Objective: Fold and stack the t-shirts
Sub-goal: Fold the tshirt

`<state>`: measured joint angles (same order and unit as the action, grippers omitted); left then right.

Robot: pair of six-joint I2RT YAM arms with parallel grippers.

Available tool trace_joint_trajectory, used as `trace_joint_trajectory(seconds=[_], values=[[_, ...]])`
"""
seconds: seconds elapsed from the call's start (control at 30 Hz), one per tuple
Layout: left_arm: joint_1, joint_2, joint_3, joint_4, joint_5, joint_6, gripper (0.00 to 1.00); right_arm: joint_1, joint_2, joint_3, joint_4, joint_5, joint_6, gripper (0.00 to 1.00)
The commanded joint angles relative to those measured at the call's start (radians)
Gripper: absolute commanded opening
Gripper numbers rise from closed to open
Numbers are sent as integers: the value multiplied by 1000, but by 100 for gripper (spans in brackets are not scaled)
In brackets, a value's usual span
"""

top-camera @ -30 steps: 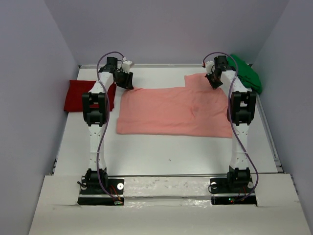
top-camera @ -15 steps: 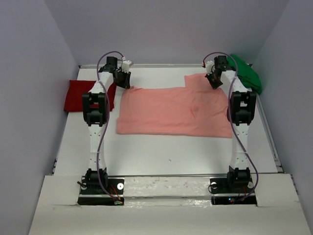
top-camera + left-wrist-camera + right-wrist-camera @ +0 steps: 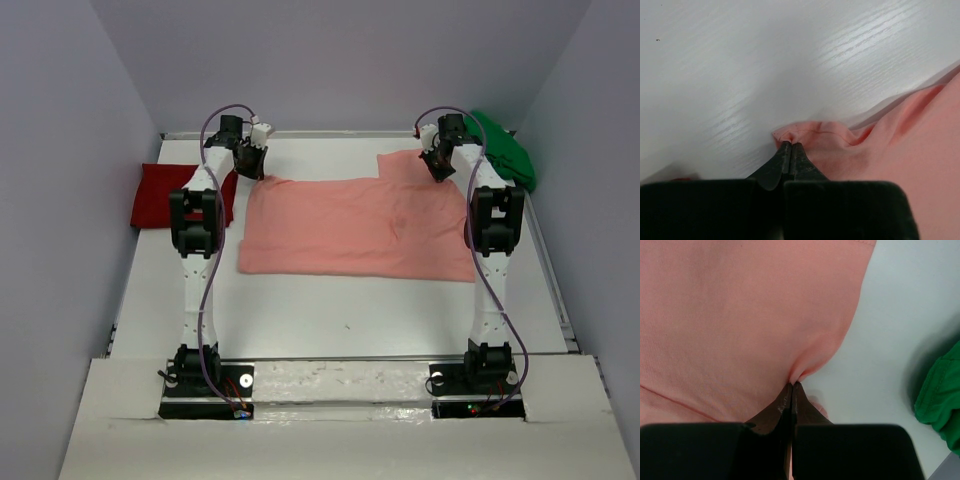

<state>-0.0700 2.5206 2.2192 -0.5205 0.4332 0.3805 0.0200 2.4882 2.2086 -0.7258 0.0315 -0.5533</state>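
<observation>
Seen from above, a salmon-pink t-shirt [image 3: 355,225] lies spread across the middle of a white table [image 3: 330,310], its long side running left to right, with a sleeve jutting out at its far right corner. Two white robot arms reach forward from the near edge, one on each side of the shirt. The left gripper [image 3: 250,168] is at the shirt's far left corner. In the left wrist view its black jaws are pressed together on a small puckered fold of the pink hem, with bare table beyond. The right gripper [image 3: 438,172] is at the far right of the shirt, beside the sleeve. In the right wrist view its jaws are likewise closed, pinching the cloth edge into a little peak. Whether either pinched corner is lifted off the table is hard to tell. A deep red t-shirt [image 3: 158,195] lies at the left edge of the table, partly hidden behind the left arm, and seems to be folded into a rectangle. A bright green t-shirt [image 3: 505,150] sits bunched in the far right corner, with a strip of bare table between it and the pink cloth.
</observation>
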Motion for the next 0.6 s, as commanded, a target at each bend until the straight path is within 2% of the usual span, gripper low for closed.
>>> trace_joint_trajectory(seconds=[0.0, 0.57], values=[[-8, -42, -6, -24, -7, 17, 0, -9, -38, -4, -20, 19, -7, 0], [-10, -308, -226, 43, -19, 29, 0, -9, -140, 5, 0, 42, 15, 0]])
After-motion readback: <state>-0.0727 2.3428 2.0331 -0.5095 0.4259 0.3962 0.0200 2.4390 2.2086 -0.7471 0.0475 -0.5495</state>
